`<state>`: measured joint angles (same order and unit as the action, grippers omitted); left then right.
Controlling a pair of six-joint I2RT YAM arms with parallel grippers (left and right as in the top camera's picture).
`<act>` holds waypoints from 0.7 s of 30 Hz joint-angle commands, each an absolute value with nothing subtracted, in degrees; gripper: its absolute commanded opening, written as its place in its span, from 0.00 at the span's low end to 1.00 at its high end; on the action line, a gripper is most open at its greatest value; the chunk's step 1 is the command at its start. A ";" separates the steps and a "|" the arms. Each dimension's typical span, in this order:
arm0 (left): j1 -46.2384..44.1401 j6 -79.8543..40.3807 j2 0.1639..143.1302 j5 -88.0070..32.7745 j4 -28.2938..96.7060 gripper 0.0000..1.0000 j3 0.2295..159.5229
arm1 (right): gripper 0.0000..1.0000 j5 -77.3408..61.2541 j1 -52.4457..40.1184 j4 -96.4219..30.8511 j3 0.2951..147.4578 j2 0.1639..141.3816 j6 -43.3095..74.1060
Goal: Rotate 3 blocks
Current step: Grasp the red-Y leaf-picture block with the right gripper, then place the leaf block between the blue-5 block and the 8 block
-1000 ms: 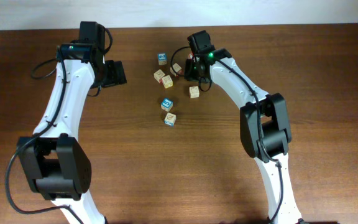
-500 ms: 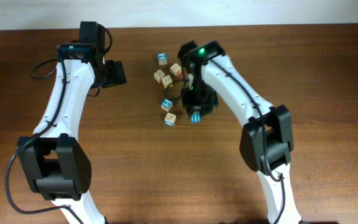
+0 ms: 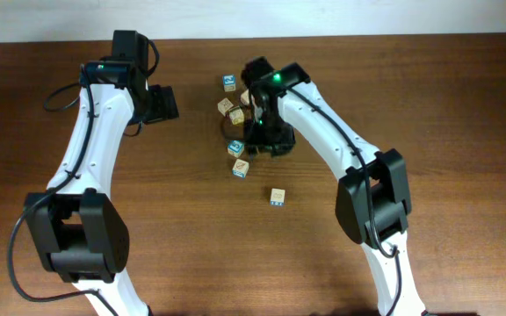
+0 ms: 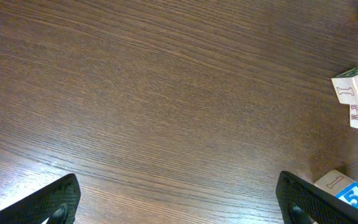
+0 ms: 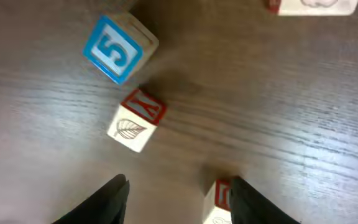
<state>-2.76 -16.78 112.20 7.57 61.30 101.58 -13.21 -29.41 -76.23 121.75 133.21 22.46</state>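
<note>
Overhead view, left to right: left gripper (image 3: pixel 162 104) spread wide, empty, above the counter (image 3: pixel 464 105); blue-faced block (image 3: pixel 235 147) and orange-marked block (image 3: pixel 241 168) beside released, empty right gripper (image 5: pixel 178 186); teal-trimmed block (image 3: pixel 277 197) apart.

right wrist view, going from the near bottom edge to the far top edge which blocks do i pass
red-edged block at the bottom → leaf block → blue 5 block → block cut off at the top edge

Table (image 4: pixel 166 93) — dark grained wood, faint sheen; blue-faced block (image 5: pixel 118 47) — painted pale wood
</note>
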 commanded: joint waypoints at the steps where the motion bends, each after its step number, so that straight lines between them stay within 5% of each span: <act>1: -2.79 -17.54 112.64 8.19 61.34 0.99 102.21 | 0.52 -13.21 -32.58 -70.98 121.16 133.49 31.18; 12: -2.79 -17.54 112.64 8.19 61.34 0.99 102.21 | 0.52 -2.33 -38.98 -67.18 118.26 139.09 38.06; 15: -2.79 -17.54 112.64 8.19 61.34 0.99 102.21 | 0.34 -3.18 -38.98 -68.73 118.28 139.13 38.00; 21: -2.79 -17.54 112.64 8.19 61.34 0.99 102.21 | 0.31 -7.94 -39.00 -81.41 118.28 139.06 36.34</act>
<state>-2.76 -16.78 112.20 7.57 61.30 101.58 -6.28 -38.63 -78.15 118.74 138.63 36.99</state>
